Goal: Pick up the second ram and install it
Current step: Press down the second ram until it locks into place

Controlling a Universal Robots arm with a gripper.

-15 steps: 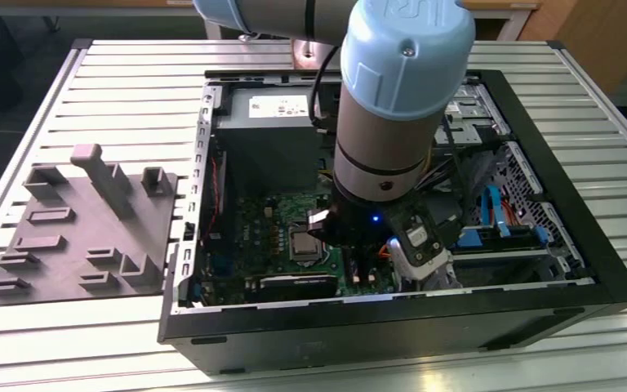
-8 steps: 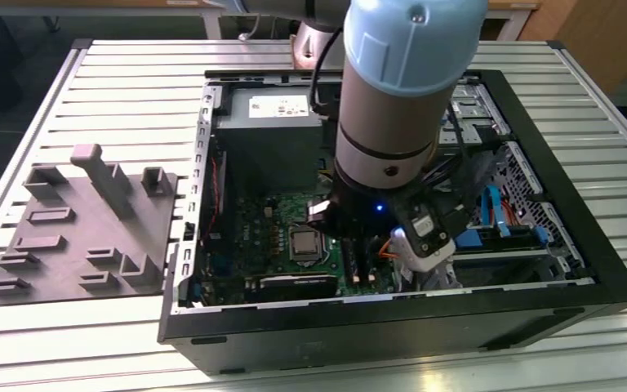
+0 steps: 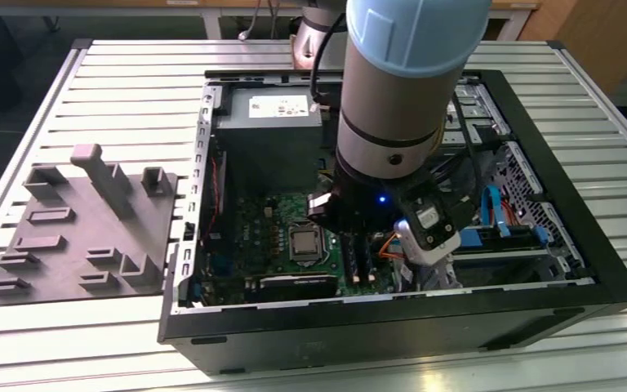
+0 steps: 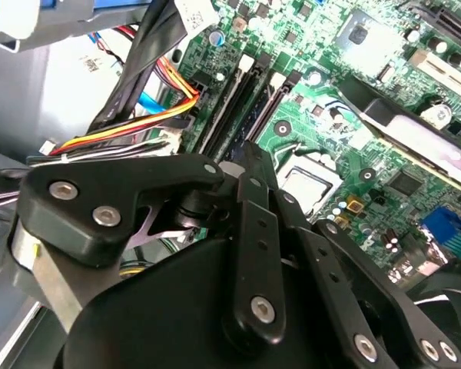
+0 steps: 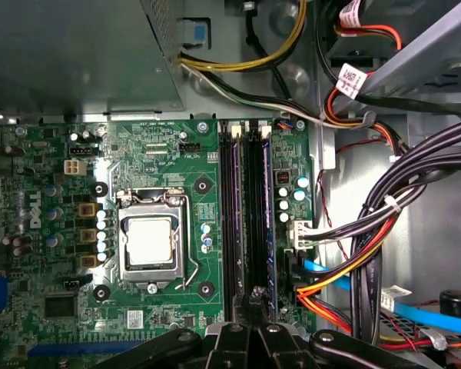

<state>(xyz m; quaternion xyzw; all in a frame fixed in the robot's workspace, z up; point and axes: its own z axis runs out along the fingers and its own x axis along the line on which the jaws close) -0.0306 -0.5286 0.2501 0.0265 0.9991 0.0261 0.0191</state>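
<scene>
My gripper (image 3: 349, 233) hangs inside the open computer case (image 3: 575, 278), low over the green motherboard (image 5: 207, 154). Two thin dark memory sticks stand on edge in the slots beside the processor socket (image 5: 150, 238). The stick in line with my fingertips is the second ram (image 5: 256, 207), also visible in the exterior view (image 3: 365, 260). My gripper (image 5: 255, 304) is shut, its tips together over one end of that stick, with nothing between them. Whether the tips touch the stick I cannot tell.
The grey holder tray (image 3: 74, 237) with its upright blocks lies outside the case on the exterior view's left. Bundles of black, orange and blue cables (image 5: 384, 231) run close beside the slots. A grey power supply (image 3: 270, 122) fills the far end of the case.
</scene>
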